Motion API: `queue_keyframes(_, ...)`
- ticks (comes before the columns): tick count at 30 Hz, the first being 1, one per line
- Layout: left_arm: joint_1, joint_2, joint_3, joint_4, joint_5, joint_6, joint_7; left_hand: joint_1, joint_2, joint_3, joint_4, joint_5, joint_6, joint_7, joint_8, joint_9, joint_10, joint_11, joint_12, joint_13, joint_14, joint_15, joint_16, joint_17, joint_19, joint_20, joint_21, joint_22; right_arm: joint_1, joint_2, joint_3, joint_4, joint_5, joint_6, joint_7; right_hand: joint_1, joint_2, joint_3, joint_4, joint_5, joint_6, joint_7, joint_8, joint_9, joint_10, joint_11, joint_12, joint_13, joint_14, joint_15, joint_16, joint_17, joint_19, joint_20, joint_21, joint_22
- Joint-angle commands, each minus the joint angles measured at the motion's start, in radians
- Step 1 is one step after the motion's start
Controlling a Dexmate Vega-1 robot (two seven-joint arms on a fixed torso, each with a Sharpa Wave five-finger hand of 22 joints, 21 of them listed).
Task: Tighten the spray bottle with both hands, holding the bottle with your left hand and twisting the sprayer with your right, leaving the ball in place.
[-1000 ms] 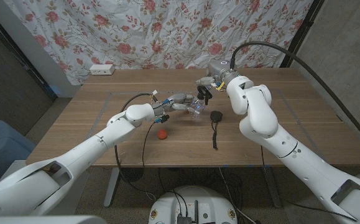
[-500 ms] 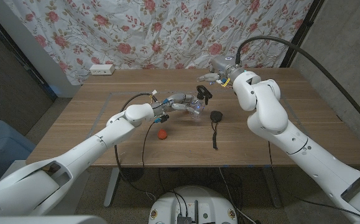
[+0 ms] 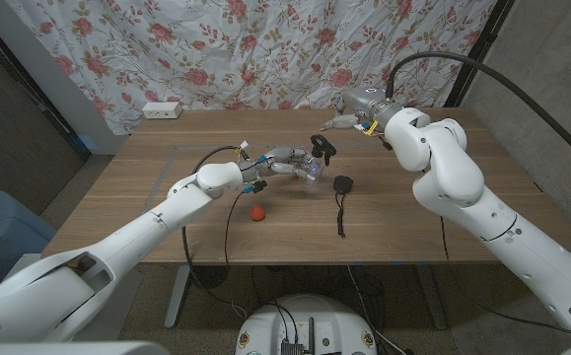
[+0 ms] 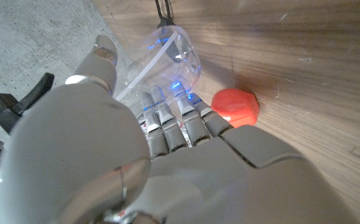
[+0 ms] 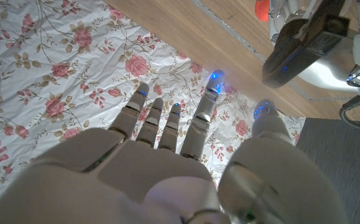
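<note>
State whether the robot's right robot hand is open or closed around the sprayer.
Open. The right robot hand hangs apart from the sprayer, fingers spread, holding nothing.

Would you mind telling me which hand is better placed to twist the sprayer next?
The right. The left hand grips the bottle, so it is occupied. The right hand is open and free, up behind the black sprayer, apart from it.

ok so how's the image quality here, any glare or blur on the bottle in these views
Head view: even light, sharp; the clear spray bottle in the left hand is small and hard to read. Left wrist view: the bottle shows blue glints and see-through glare, the hand up close is soft; the red ball is fairly crisp. Right wrist view: the right hand is slightly soft, blue light on fingertips.
</note>
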Motion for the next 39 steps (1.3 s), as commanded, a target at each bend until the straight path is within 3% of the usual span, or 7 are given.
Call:
queue_keyframes(1,-0.012,-0.003,0.004,0.018,-0.005,-0.010,-0.024,-0.101,0.137,0.013,0.007,0.004,0.012,-0.002,0.264,0.006,0.046,-0.031,0.005,0.004,0.006,-0.126,0.005,0.006,0.003,-0.053,-0.003,0.003,-0.002,-0.093,0.055,-0.027,0.162,0.045,-0.019,0.050,-0.007,0.012,-0.009,0.008,-0.058,-0.032,-0.018,0.008,-0.044,-0.001,-0.003,0.004,-0.025,0.005,-0.012,0.001,-0.013,0.000,0.004,0.003)
queue_keyframes(3,-0.013,-0.003,0.004,0.019,-0.005,-0.011,-0.025,-0.100,0.137,0.013,0.007,0.004,0.012,-0.002,0.265,0.006,0.047,-0.031,0.005,0.004,0.007,-0.126,0.006,0.006,0.003,-0.054,-0.003,0.003,0.000,-0.107,0.066,-0.027,0.197,0.052,-0.023,0.071,-0.013,0.016,-0.006,0.008,-0.094,-0.053,-0.026,0.015,-0.069,-0.012,-0.003,0.004,-0.050,0.017,-0.022,0.001,-0.032,0.003,0.000,0.003)
queue_keyframes(6,-0.016,-0.003,0.005,0.022,-0.006,-0.011,-0.030,-0.099,0.138,0.013,0.007,0.005,0.013,-0.001,0.265,0.005,0.047,-0.031,0.005,0.005,0.007,-0.127,0.006,0.007,0.003,-0.054,-0.003,0.003,0.005,-0.131,0.074,-0.024,0.238,0.066,-0.034,0.094,-0.016,0.021,-0.005,0.009,-0.129,-0.072,-0.034,0.023,-0.103,-0.008,-0.005,0.004,-0.066,0.021,-0.028,0.002,-0.039,0.001,0.002,0.003)
queue_keyframes(18,-0.021,-0.006,0.007,0.029,-0.008,-0.009,-0.038,-0.098,0.135,0.012,0.008,0.004,0.017,-0.001,0.268,0.005,0.050,-0.033,0.004,0.006,0.010,-0.127,0.006,0.007,0.004,-0.055,-0.003,0.003,0.031,-0.238,0.093,0.010,0.382,0.180,-0.091,0.195,-0.021,0.049,-0.007,0.020,-0.271,-0.076,-0.077,0.035,-0.228,-0.014,-0.005,0.005,-0.144,0.045,-0.053,0.004,-0.084,0.004,0.002,0.003)
queue_keyframes(39,-0.036,-0.019,0.018,0.052,-0.006,-0.009,-0.055,-0.102,0.136,0.013,0.012,0.004,0.019,-0.003,0.271,0.005,0.054,-0.033,0.003,0.008,0.013,-0.126,0.003,0.006,0.005,-0.056,-0.003,0.003,0.066,-0.324,0.112,0.091,0.571,0.362,-0.168,0.333,-0.037,0.101,-0.011,0.041,-0.401,-0.077,-0.138,0.022,-0.324,-0.024,0.002,0.003,-0.226,0.082,-0.071,0.002,-0.123,0.000,0.003,0.002)
